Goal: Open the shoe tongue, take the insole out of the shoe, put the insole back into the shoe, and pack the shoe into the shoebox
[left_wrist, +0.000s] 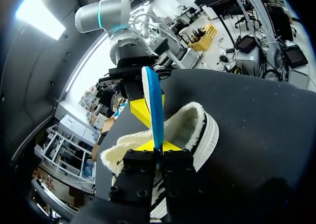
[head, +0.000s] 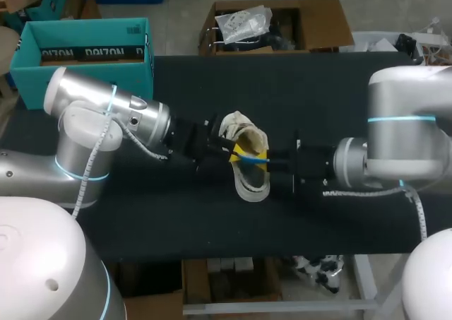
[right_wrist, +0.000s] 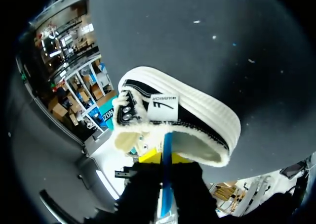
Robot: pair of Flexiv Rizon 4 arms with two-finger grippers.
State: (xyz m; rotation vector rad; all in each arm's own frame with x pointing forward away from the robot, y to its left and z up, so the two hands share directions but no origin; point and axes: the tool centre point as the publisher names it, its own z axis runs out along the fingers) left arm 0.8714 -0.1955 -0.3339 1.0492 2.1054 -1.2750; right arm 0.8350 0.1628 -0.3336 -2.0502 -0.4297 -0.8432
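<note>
Shoe point(head: 248, 180) is seen under both sets of fingers, on the black table point(head: 212, 228). Left gripper point(head: 237, 151) and right gripper point(head: 264, 159) are met over it, tips near. Blue insole point(head: 251, 160) is noted between them. Teal shoebox point(head: 85, 58) is set well behind the left fingers.

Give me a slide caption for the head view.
Left tool and right tool grip the blue insole over the shoe.

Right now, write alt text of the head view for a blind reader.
The left gripper and right gripper both pinch a blue insole over the shoe at the middle of the black table. A teal shoebox stands at its far left corner.
</note>
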